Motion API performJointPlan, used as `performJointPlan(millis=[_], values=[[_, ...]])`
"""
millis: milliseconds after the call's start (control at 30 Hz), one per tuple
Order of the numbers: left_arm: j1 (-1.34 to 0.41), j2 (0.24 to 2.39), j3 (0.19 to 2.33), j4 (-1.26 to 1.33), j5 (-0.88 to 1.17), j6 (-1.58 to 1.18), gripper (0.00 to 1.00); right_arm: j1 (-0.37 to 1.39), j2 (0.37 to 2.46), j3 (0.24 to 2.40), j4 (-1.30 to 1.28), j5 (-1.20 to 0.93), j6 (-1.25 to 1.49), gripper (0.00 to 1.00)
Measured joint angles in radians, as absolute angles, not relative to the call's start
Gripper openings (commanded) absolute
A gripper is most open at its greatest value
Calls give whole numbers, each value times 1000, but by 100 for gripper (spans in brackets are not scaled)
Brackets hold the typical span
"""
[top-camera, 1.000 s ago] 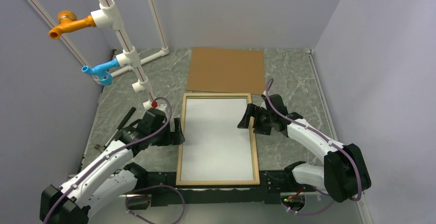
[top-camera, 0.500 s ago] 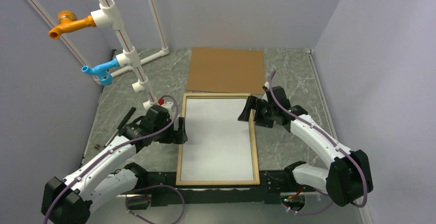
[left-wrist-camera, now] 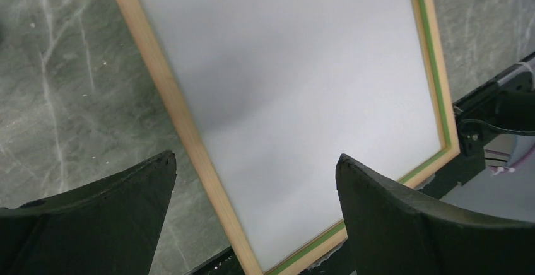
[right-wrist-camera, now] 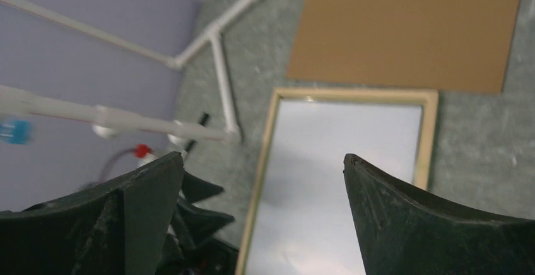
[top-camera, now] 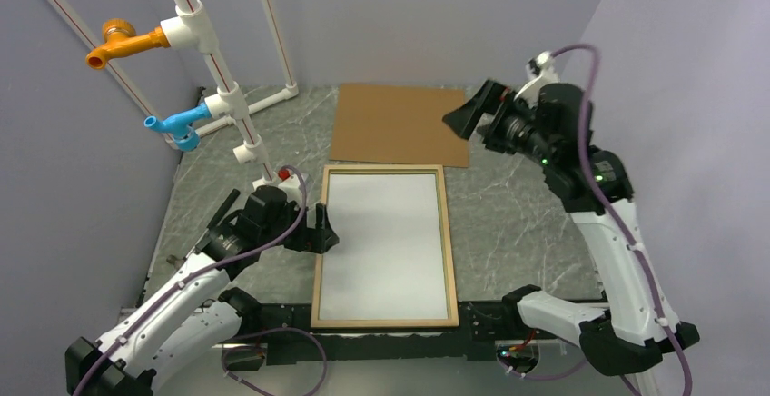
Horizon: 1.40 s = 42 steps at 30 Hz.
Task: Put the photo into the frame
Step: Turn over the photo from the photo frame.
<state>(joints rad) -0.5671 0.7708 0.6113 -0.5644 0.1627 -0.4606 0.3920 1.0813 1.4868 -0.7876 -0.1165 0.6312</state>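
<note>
Pale wood rims the thin rectangular glass frame (top-camera: pixel 385 322), flat by the table's near edge with its recess up to take the print. Inside lies the large paper photo (top-camera: pixel 386 242), white back upward, long axis running near edge to far; we judge it probably seated. Our left gripper (top-camera: pixel 326 231) waits spread beside the left rail, likely steadying. Our right gripper (top-camera: pixel 467 111) hangs spread, empty, high by the plain brown backing board (top-camera: pixel 399 123) at the far edge.

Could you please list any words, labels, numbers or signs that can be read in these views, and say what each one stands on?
None: no text can be read in any view.
The photo shows only its blank white back inside the frame. The brown board is plain. The orange tap and the blue tap carry no visible lettering.
</note>
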Motion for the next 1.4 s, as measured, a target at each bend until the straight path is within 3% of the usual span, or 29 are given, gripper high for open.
performJointPlan(millis=[233, 333, 733, 1200, 1400], values=[[-567, 739, 611, -537, 200, -476, 99, 392, 1206, 2066, -906, -110, 654, 100], [-567, 733, 611, -534, 206, -488, 99, 392, 1203, 2194, -891, -145, 646, 100], [-567, 702, 610, -517, 221, -519, 99, 392, 1244, 2237, -828, -328, 802, 100], [-567, 702, 610, -517, 224, -513, 99, 365, 1272, 2186, -832, -360, 848, 100], [-567, 719, 609, -505, 232, -505, 99, 365, 1166, 1954, -758, -392, 846, 100]])
